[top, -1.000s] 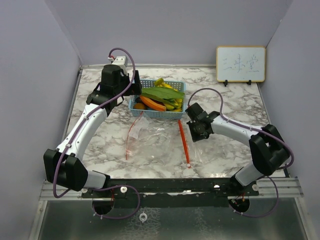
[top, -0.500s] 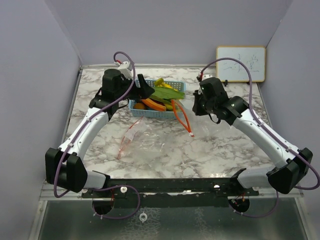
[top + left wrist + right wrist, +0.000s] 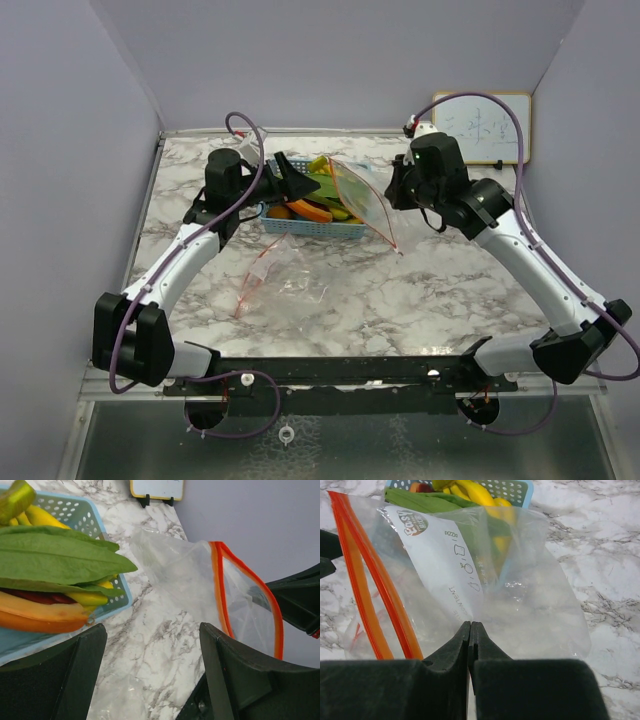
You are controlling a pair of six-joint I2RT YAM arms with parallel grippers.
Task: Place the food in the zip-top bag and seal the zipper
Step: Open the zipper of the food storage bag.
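Observation:
The food lies in a blue mesh basket (image 3: 312,225) at the back: a long green leaf (image 3: 55,555), yellow bananas (image 3: 480,495) and an orange carrot (image 3: 35,625). The eggplant and the brown fruit are hidden. My right gripper (image 3: 392,195) (image 3: 470,624) is shut on the clear wall of the zip-top bag (image 3: 362,200) (image 3: 530,610). It holds the bag up beside the basket, with the orange zipper (image 3: 365,580) (image 3: 220,590) hanging towards the left. My left gripper (image 3: 293,178) (image 3: 152,627) is open and empty, over the table between basket and bag.
Clear plastic with a thin red line (image 3: 270,275) lies on the marble in front of the basket; I cannot tell whether it joins the held bag. A small whiteboard (image 3: 480,128) stands at the back right. Purple walls close in three sides.
My right arm swung from the near right to the back, lifting the bag off the table. My left gripper shifted right, towards the basket's front.

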